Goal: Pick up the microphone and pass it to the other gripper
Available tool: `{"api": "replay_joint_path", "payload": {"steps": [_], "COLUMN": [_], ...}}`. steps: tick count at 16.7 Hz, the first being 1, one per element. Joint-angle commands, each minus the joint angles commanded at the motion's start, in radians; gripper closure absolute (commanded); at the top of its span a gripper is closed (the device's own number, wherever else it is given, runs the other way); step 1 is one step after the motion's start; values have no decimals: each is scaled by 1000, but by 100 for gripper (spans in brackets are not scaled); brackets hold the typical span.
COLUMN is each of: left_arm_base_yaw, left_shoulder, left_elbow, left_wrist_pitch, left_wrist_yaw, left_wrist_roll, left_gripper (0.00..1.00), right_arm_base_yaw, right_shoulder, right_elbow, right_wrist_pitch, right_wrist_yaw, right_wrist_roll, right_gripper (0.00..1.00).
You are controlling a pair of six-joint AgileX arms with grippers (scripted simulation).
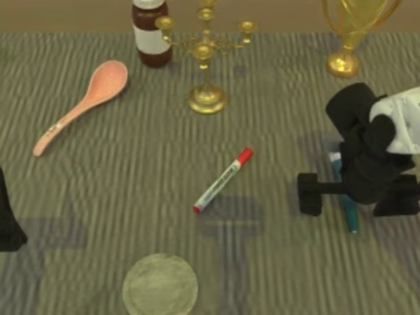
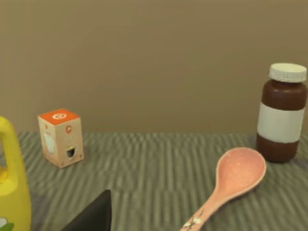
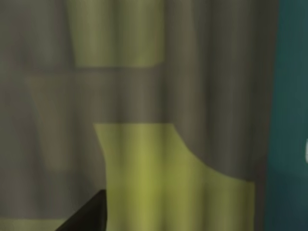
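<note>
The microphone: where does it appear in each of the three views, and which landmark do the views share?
Top view: the microphone lies at the table's right side, under the right gripper.
Left wrist view: not in it.
Right wrist view: its teal handle fills one edge, close up.
Shared landmark: the striped tablecloth shows in all three.

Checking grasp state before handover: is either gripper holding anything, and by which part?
Nothing is clearly held. The right gripper is open, straddling the microphone at its teal handle on the table. The left gripper is parked at the left edge.
</note>
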Motion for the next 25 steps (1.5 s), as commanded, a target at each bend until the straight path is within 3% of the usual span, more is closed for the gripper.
{"api": "replay_joint_path", "payload": {"steps": [4,17,25], "left_arm_base_yaw": [0,0,0], "left_shoulder": [0,0,0], "left_elbow": [0,0,0], "left_wrist_pitch": [0,0,0], "left_wrist_yaw": [0,0,0], "left_wrist_roll": [0,0,0], "left_gripper": [0,0,0], "right_arm_base_yaw": [0,0,0], "right_shoulder": [6,6,6], "right_elbow": [-3,-3,-3], "right_wrist_pitch": [7,7,7], "right_wrist_yaw": [0,0,0], "right_wrist_roll": [0,0,0], "right_gripper": [0,98,100]}}
